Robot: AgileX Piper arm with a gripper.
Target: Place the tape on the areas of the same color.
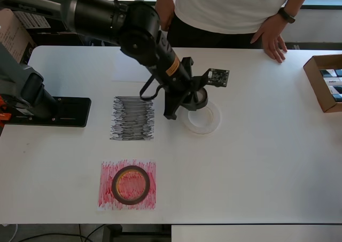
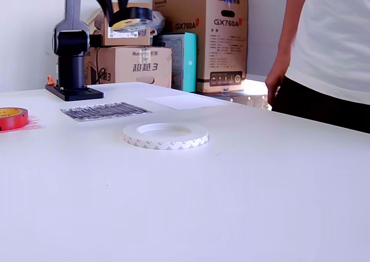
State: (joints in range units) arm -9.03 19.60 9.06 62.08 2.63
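White tabletop (image 1: 267,162) carried all three paper patches and two of the tape rolls; the third roll was in the air.

Gripper (image 1: 199,96) – raised above the table, as the exterior view showed near its top edge (image 2: 128,16). The fingers were closed on the small black ring (image 2: 131,19), which hung clear of the surface. In the overhead view this ring (image 1: 201,98) appeared over the upper edge of the wide white ring (image 1: 203,117).

Wide white ring – lying flat on the bare tabletop, to the overhead view's right of the black-scribbled patch (image 1: 132,118) and apart from it. In the exterior view it (image 2: 165,135) sat in the foreground, with the scribbled patch (image 2: 105,110) behind it toward the exterior view's left.

Dark-red ring (image 1: 131,185) – lying flat inside the red-scribbled patch (image 1: 107,194), with red scribble visible on every side of it. The exterior view showed it (image 2: 11,117) at the left edge.

Plain white patch (image 1: 131,65) – lying above the black-scribbled one in the overhead view, largely under the arm (image 1: 117,23); nothing rested on its visible part. The exterior view showed it (image 2: 185,102) bare.

A person's hand (image 1: 272,39) rested on the far table edge.
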